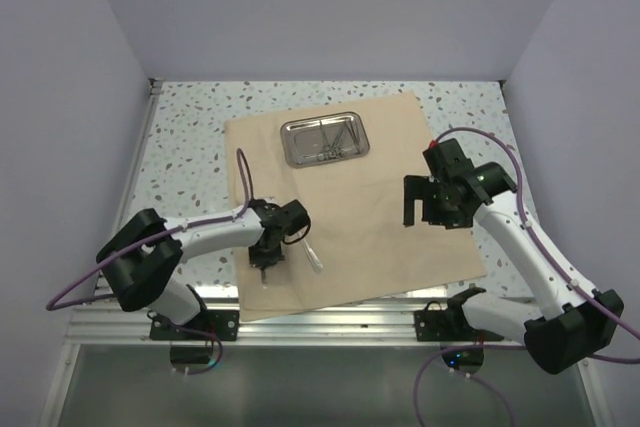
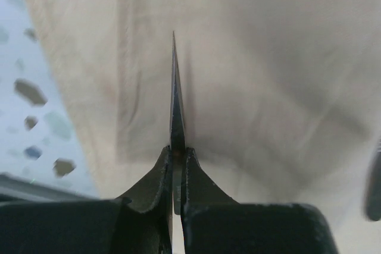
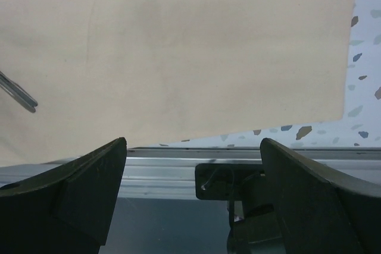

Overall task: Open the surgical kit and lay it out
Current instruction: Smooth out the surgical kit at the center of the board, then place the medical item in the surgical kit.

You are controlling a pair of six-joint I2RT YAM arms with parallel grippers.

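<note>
Only left wrist shows fingers [image 2: 152,185] pinching an instrument [image 2: 177,102] (pointed).

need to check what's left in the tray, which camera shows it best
Top external: the steel tray lies whole and unobstructed on the far part of the cloth, thin instruments inside. Neither wrist view shows the tray, mostly just cloth.

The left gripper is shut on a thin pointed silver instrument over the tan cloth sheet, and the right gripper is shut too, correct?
Not quite: the right gripper is open, fingers wide apart with nothing between, as the right wrist view shows. The left gripper is indeed shut on the thin pointed silver instrument over the tan cloth sheet.
</note>
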